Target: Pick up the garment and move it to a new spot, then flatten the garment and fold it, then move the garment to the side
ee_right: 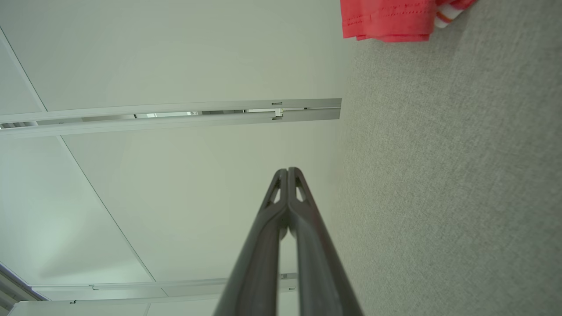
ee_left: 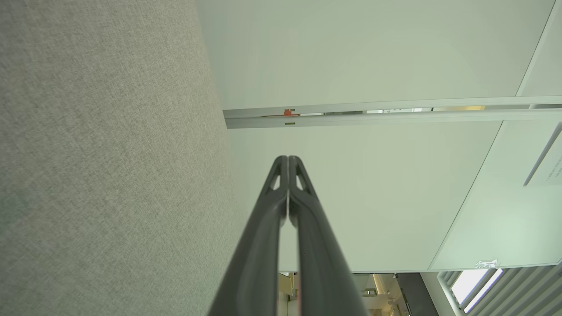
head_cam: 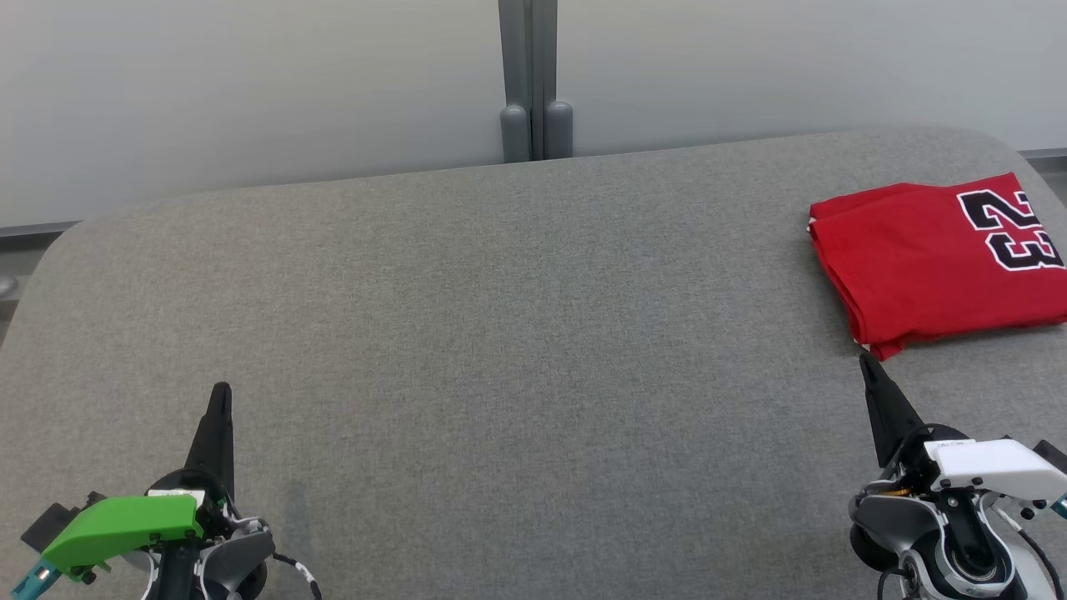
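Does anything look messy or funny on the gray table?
Nothing stands out. The red shirt lies neatly folded and flat at the far right of the table, with only its layers peeking out a little at the near corner.

Jersey [head_cam: 925,267] was cut off at rt edge of head view; wall sign [ee_left: 551,169] txt was too small to read.
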Controlling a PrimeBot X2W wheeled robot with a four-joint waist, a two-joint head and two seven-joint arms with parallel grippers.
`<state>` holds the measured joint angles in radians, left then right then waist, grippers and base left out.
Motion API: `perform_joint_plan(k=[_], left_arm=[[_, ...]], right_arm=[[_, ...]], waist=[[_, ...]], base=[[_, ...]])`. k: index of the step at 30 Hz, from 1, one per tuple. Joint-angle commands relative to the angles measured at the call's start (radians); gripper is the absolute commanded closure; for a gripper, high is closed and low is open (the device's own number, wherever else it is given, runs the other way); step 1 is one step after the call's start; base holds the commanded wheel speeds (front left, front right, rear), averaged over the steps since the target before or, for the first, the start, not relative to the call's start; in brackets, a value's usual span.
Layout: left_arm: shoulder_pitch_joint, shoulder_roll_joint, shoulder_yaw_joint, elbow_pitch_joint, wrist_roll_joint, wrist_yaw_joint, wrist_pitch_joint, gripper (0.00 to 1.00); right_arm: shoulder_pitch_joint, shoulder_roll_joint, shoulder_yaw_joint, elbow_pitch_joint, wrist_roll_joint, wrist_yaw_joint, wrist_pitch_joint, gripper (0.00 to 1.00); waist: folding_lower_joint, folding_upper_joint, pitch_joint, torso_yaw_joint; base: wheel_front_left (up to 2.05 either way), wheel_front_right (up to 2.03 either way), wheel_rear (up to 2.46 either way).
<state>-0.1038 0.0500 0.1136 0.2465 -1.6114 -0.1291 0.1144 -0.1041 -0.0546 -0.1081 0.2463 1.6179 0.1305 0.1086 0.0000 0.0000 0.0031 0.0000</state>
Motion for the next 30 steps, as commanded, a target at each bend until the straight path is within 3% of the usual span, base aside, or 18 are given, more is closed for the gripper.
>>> perform_joint_plan(k=[1,30], left_arm=[[-0.011,0.0,0.003,-0.002,-0.003,-0.005,0.003,1.0],[-0.011,0.0,0.003,-0.002,-0.003,-0.005,0.003,1.0]], right_arm=[[-0.007,-0.001,-0.002,-0.005,0.0,0.0,0.004,1.0],[-0.007,0.001,-0.005,-0.005,-0.004,0.0,0.006,1.0]], waist=[[0.0,0.0,0.0,0.0],[0.0,0.0,0.0,0.0]], base=[[0.0,0.0,0.0],[0.0,0.0,0.0]])
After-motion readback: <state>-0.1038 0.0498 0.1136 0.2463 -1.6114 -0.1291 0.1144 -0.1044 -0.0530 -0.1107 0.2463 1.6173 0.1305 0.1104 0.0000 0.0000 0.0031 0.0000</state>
